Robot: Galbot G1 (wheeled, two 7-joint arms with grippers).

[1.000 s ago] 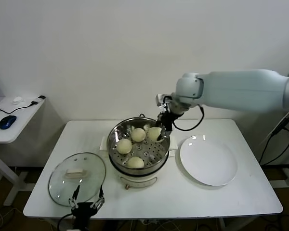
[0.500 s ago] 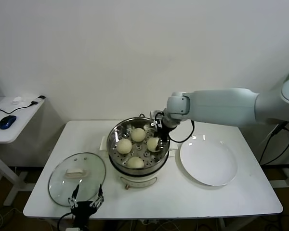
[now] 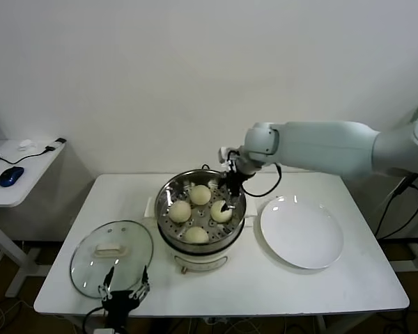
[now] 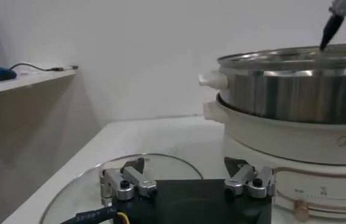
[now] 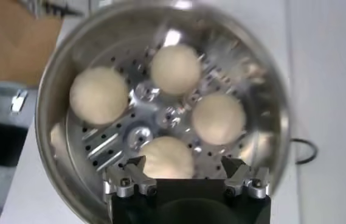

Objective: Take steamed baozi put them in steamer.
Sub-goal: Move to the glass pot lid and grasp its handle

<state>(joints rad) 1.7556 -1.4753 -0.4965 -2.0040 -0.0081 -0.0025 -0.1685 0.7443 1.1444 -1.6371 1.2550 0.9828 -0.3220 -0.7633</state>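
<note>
Baozi (image 5: 168,156) all four in steamer (image 3: 168,209); last one just set down, release step in hand.

Right end effector (image 3: 228,198) sits over the steamer's right side, fingers spread wide to either side of the nearest bun, which rests on the perforated tray and not in my grip. Three other buns lie near it on the same tray, apart from one another. Plate (image 3: 301,232) on the desk, right of the steamer, is bare. Left end effector (image 4: 188,184) parked low beside the glass lid (image 3: 112,258), fingers apart, holding nothing. Next, as I judge: lift the right arm straight up, clear of the steel rim, without nudging a bun.
</note>
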